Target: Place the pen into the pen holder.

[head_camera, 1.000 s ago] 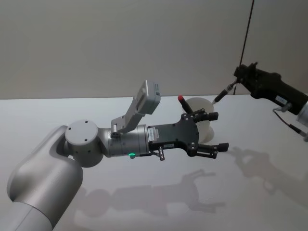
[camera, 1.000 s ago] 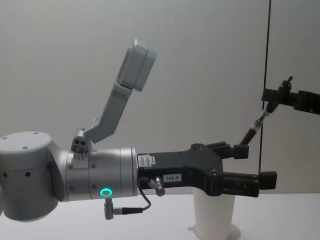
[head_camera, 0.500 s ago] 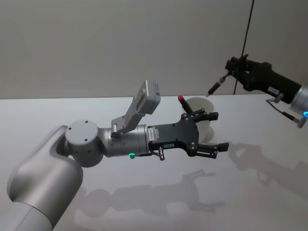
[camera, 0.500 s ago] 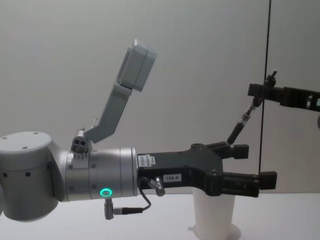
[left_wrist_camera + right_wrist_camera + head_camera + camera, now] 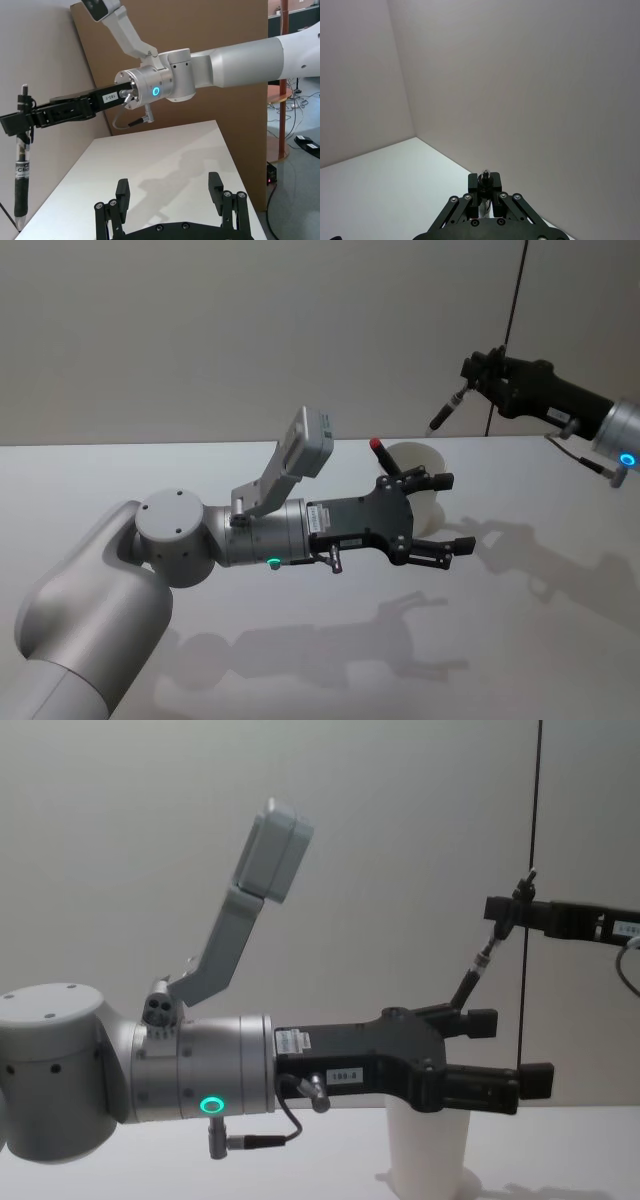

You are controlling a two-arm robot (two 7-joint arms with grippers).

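Two grippers up: right gripper [image 5: 478, 380] pinching pen [image 5: 445, 410] high, slightly right of cup [image 5: 425, 498]; left gripper [image 5: 443, 516] spread beside cup; best centred over rim, tip down, before releasing.

Pen [image 5: 445, 413]: dark, tilted, airborne, frame upper right. Pen holder [image 5: 428, 1147]: white cup, upright, lower centre-right on tabletop [image 5: 560, 640].

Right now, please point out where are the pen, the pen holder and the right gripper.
pen [image 5: 20, 170]: left wrist view, on its barrel.
pen holder [image 5: 428, 1145]: chest view, on the cup's white wall.
right gripper [image 5: 12, 124]: left wrist view, at the fingertips clamping the pen.
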